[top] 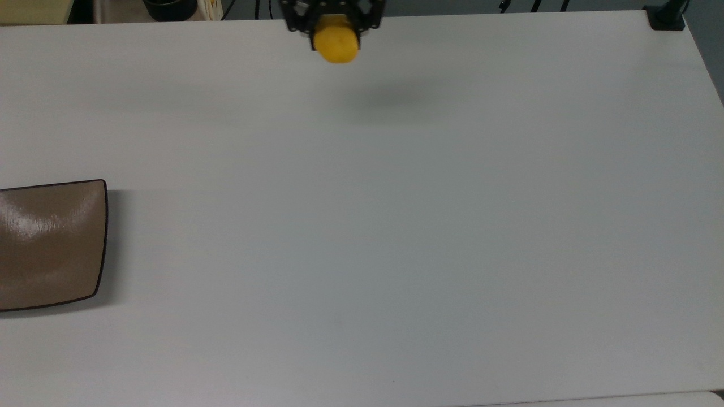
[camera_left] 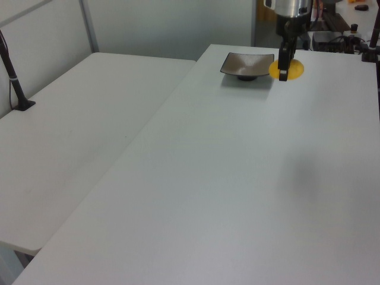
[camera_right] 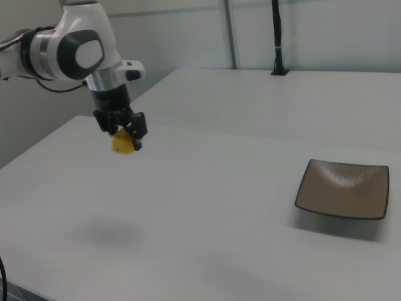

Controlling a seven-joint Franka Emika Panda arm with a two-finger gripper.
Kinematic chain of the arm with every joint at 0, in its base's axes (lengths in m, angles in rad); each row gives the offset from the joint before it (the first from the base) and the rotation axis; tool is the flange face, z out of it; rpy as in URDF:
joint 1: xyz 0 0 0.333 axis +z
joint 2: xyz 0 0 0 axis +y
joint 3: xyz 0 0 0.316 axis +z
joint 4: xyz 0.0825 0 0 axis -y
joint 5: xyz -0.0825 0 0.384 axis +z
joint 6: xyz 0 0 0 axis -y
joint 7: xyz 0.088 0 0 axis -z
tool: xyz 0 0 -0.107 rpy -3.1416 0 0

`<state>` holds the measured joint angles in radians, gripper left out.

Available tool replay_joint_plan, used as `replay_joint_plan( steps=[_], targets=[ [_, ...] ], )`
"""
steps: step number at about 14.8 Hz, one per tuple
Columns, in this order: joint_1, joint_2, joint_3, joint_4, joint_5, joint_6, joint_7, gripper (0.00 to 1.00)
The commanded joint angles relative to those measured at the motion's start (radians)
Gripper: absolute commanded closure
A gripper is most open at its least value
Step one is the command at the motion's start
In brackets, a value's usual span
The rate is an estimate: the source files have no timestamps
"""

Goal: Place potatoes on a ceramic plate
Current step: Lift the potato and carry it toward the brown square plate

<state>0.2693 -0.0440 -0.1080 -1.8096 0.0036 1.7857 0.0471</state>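
Robot hand (camera_right: 125,137) pinching the yellow potato (camera_right: 123,144) between its fingers, raised well above the white table (camera_right: 207,207), tan-brown square ceramic plate (camera_right: 343,188) bare, well apart toward the right view's right

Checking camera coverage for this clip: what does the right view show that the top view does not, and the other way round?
Right view alone: the arm's white and grey links above the gripper, and the ceramic plate whole, with all four corners. Top view alone: the plate cut off at the top view's left edge, and a dark clamp at the table's far corner. Both share the gripper shut on the potato, held above the white table.
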Motion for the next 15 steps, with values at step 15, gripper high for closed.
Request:
replay_joint_plan(
  steps=[15],
  targets=[
    [-0.444,0.363,0.001,0.216,0.019,0.613,-0.378,0.89]
  ],
)
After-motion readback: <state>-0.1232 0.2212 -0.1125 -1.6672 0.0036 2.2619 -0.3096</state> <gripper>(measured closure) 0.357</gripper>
